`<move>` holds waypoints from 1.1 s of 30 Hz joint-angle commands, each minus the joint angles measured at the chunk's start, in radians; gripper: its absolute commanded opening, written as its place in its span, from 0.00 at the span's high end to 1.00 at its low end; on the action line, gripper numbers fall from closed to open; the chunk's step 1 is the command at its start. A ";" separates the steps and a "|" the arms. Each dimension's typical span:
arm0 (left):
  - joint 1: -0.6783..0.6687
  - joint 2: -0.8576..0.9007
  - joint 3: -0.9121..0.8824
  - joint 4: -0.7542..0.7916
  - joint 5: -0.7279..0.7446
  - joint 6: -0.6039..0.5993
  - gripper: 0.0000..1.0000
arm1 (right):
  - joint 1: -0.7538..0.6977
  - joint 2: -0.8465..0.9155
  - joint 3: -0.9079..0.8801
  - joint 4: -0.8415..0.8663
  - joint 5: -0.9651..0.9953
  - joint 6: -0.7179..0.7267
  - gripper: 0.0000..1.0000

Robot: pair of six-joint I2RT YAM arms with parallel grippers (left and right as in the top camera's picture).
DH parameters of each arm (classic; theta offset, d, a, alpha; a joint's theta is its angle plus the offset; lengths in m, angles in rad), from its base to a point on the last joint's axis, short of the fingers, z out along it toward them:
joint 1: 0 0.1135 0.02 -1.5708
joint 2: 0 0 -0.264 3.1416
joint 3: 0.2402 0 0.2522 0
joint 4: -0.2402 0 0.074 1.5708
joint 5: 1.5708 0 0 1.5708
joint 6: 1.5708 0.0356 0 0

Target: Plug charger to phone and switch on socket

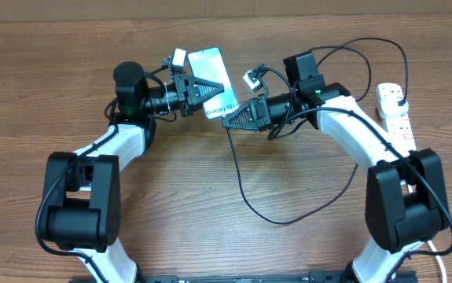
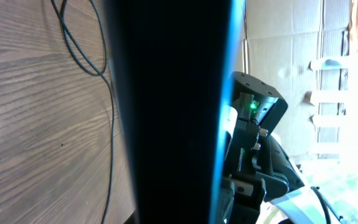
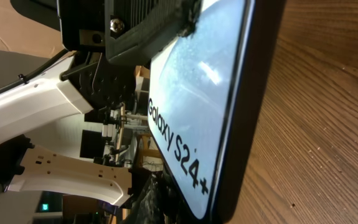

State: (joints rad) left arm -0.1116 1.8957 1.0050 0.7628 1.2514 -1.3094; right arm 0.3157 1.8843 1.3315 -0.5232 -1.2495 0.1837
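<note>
Your desk (image 1: 53,79) fills the overhead view. Just above its centre is the phone (image 1: 210,67), its screen reading "Galaxy S24+". Its long axis runs from 11 to 5 o'clock, with the lettered end toward 5. Your left gripper (image 1: 214,86) pinches it from the 9 o'clock side. The socket (image 1: 395,110) lies at 3 o'clock, well apart. Your right gripper (image 1: 233,119) is pressed together at the phone's lettered end, pinching the charger (image 1: 279,222), whose cable loops toward 6 o'clock.
</note>
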 commanded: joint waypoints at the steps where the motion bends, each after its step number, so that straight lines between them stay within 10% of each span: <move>1: -0.059 -0.026 0.010 0.005 0.160 0.077 0.96 | 0.005 0.007 0.014 0.030 -0.002 0.000 0.96; 24: -0.059 -0.026 0.010 -0.001 0.302 0.076 0.96 | 0.004 0.007 0.014 0.040 -0.002 0.004 0.96; 29: -0.058 -0.026 0.010 -0.001 0.275 0.076 0.96 | 0.000 0.006 0.016 0.040 -0.060 -0.008 0.18; 33: -0.051 -0.026 0.010 0.000 0.236 0.076 0.96 | -0.025 -0.009 0.017 0.003 -0.114 -0.069 0.00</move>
State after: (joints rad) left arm -0.1604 1.8957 1.0138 0.7540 1.4322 -1.2564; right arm 0.3016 1.8847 1.3266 -0.5045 -1.3079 0.1734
